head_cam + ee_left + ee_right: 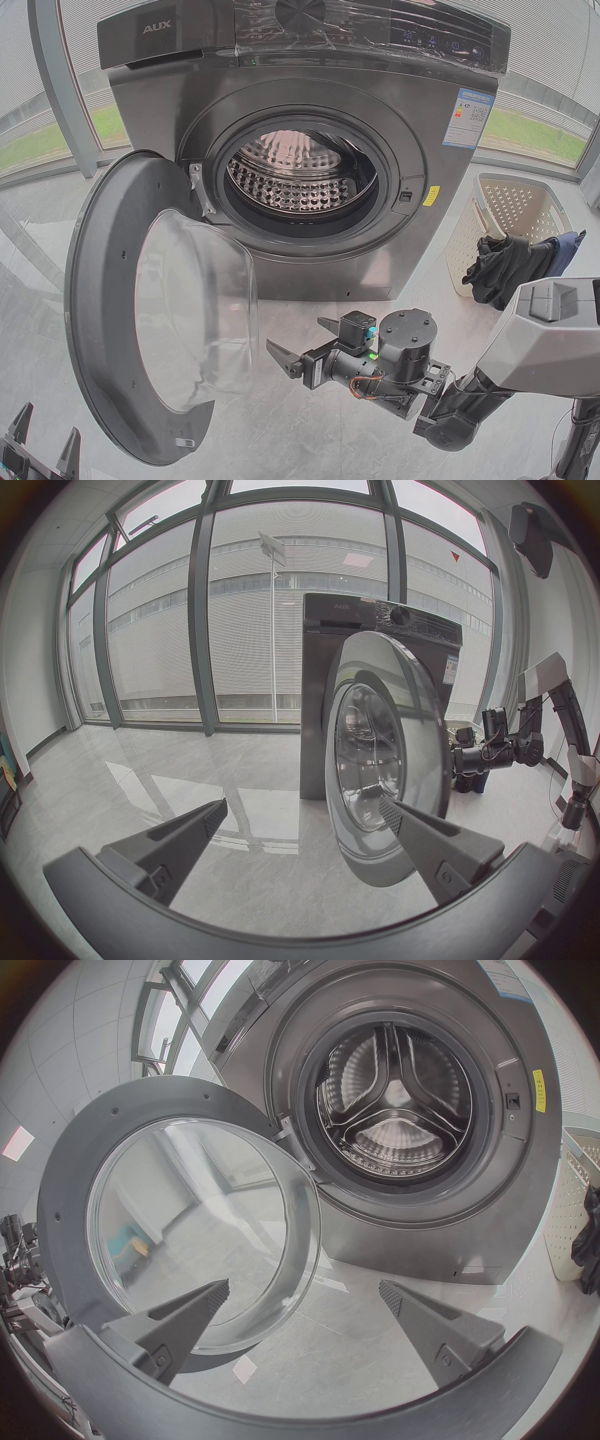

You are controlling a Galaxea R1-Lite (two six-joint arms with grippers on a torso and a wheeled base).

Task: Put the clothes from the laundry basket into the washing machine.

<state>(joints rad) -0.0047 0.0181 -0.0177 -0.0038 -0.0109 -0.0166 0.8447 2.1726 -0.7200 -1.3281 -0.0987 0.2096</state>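
So, washing machine: a grey front-loader standing on the pale floor, its round port uncovered and the steel drum showing inside.
Door: swung fully open on the machine's left, with its clear bowl-shaped window facing out.
Laundry basket: cream and perforated, on the floor just to the right of the machine.
Clothes: dark garments and one blue piece, draped over the basket's near rim.
Right gripper: low in front of the machine, pointing towards the door, fingers spread wide and holding nothing.
Left gripper: low beside the door's outer edge, fingers apart and unloaded.
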